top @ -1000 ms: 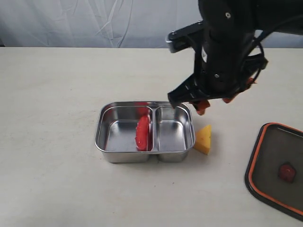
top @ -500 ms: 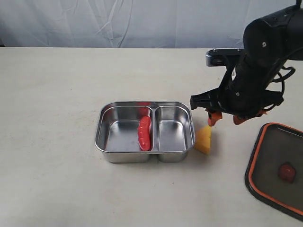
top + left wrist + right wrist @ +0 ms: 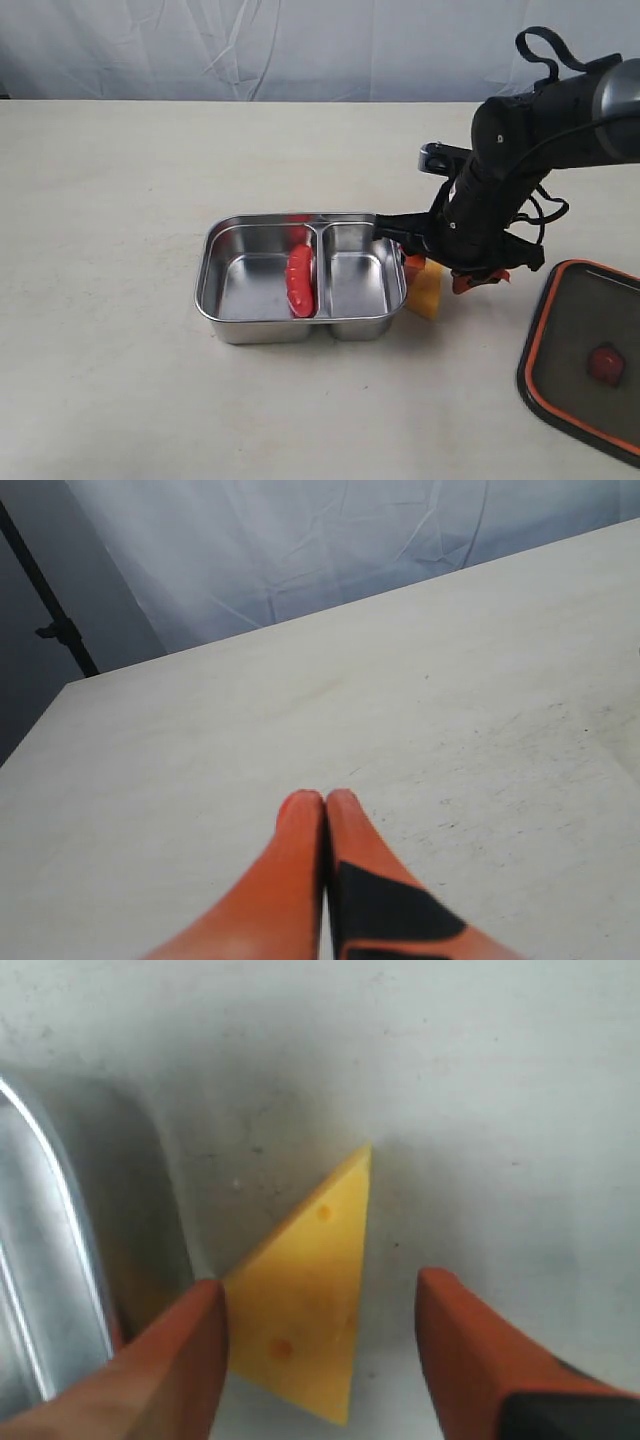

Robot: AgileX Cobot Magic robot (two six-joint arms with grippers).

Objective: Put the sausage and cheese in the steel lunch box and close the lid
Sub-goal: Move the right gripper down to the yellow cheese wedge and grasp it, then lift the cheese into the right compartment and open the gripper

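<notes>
right claw (image 3: 446, 274) spread astride the cheese (image 3: 425, 292), perhaps touching one side of it, just outside the steel lunch box (image 3: 206, 300); sausage (image 3: 300, 281) in the box's large compartment, along the divider (image 3: 324, 262); left claw (image 3: 325, 800) pressed together

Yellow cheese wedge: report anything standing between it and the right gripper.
Nothing visible does. The open right gripper straddles the yellow cheese wedge, one orange finger down between it and the shiny steel lunch box wall.
</notes>
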